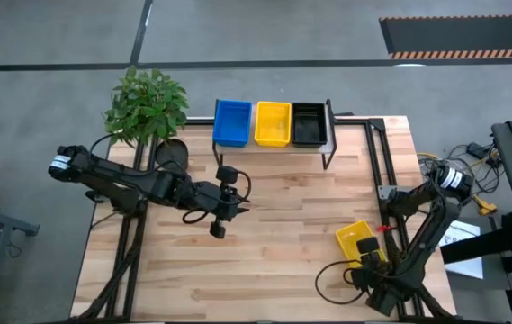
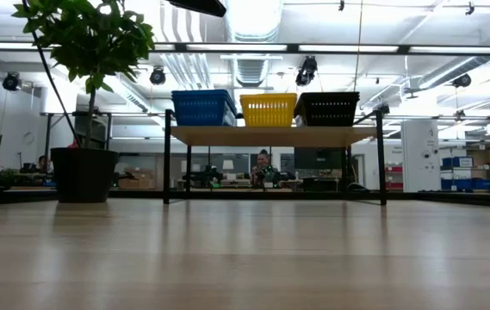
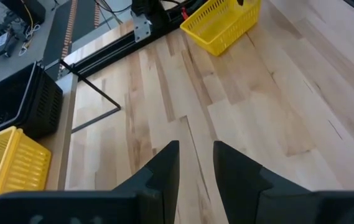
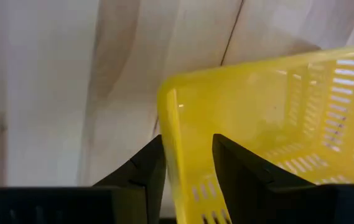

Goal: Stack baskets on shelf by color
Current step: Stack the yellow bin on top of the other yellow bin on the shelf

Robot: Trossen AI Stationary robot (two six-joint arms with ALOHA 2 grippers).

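Note:
On the shelf (image 2: 270, 136) at the table's far edge stand a blue basket (image 1: 232, 122), a yellow basket (image 1: 273, 124) and a black basket (image 1: 309, 125), side by side on their bases. Another yellow basket (image 1: 354, 238) is near the table's right edge, with my right gripper (image 4: 188, 180) part open at it. My left gripper (image 1: 238, 209) hovers over the middle of the table. It is open by a narrow gap (image 3: 196, 165), empty, and pointing toward the table's right side. My right gripper straddles the yellow basket's side wall near a corner of the rim (image 4: 178, 134). The wall is between the open fingers, not yet pinched, with one finger inside the basket and one outside (image 4: 145, 168). The basket is not yet held; whether it is clear of the table I cannot tell.
A potted plant (image 1: 146, 103) in a dark round pot (image 2: 83, 175) stands at the far left, beside the shelf. Black frame rails (image 1: 383, 162) run along the table's right edge. Bare wood (image 1: 282, 261) lies between the two grippers. A person (image 2: 264, 165) sits in the room behind.

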